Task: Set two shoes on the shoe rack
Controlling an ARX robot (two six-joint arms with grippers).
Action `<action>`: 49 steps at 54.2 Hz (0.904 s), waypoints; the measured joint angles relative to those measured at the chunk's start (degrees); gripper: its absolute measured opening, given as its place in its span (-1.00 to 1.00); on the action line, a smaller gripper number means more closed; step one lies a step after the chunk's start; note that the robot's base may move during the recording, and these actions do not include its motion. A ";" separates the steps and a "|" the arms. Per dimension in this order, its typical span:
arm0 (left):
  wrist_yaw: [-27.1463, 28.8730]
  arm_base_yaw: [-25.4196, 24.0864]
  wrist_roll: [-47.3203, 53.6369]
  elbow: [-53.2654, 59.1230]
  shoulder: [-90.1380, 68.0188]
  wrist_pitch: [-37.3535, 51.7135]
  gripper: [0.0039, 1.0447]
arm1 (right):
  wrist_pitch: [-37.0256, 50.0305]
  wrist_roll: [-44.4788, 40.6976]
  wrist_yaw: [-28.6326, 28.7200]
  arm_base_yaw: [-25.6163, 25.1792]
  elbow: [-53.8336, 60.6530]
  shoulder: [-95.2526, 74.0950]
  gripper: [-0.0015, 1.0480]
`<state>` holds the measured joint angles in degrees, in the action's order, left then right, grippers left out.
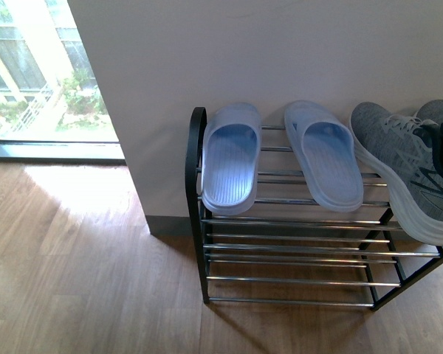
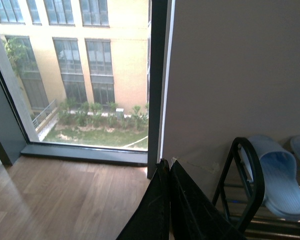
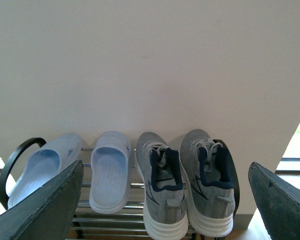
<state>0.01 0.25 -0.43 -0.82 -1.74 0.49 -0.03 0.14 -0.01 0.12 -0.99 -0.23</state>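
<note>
Low multi-tier shoe rack (image 1: 295, 251) with black side frames and chrome bars, against white wall. On top tier: pale blue rubber slides (image 1: 231, 156), nearest curved frame end, then grey knit sneakers (image 3: 162, 187) with white soles alongside. Left pincer (image 2: 169, 167) clenched, empty, beside rack end; right pincer (image 3: 165, 200) released, spread before sneakers. Task apparently complete; best finished by withdrawing straight back, clear of heels.

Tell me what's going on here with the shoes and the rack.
Nothing is being handled right now. Both pale blue slides and both grey sneakers already sit on the top tier of the shoe rack, against the wall. The left gripper is shut and empty beside the rack; the right gripper is open, facing the shoes.
</note>
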 joint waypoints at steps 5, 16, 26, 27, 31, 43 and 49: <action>0.04 -0.02 0.00 0.00 0.70 -0.48 -0.98 | 0.00 0.00 0.04 0.00 0.00 0.02 0.82; 0.00 -0.04 0.00 0.00 0.79 -0.50 -0.98 | 0.00 0.00 0.02 0.00 0.00 0.02 0.82; 0.02 -0.04 -0.02 0.00 0.81 -0.50 -0.82 | 0.00 0.00 0.02 0.00 0.00 0.02 0.82; 0.02 -0.04 -0.02 0.00 0.81 -0.50 -0.75 | 0.00 0.00 0.00 0.00 0.00 0.02 0.82; 0.00 -0.04 -0.02 0.00 0.81 -0.50 -0.51 | 0.00 0.00 0.00 0.00 0.00 0.02 0.82; 0.02 -0.04 -0.02 0.00 0.83 -0.50 0.27 | 0.00 0.00 0.02 0.00 0.00 0.02 0.82; 0.02 -0.04 -0.02 0.00 0.83 -0.50 0.61 | 0.00 0.02 0.02 0.00 0.00 0.02 0.82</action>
<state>0.03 0.21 -0.45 -0.82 -0.91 -0.01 -0.03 0.16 0.01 0.12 -0.99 -0.21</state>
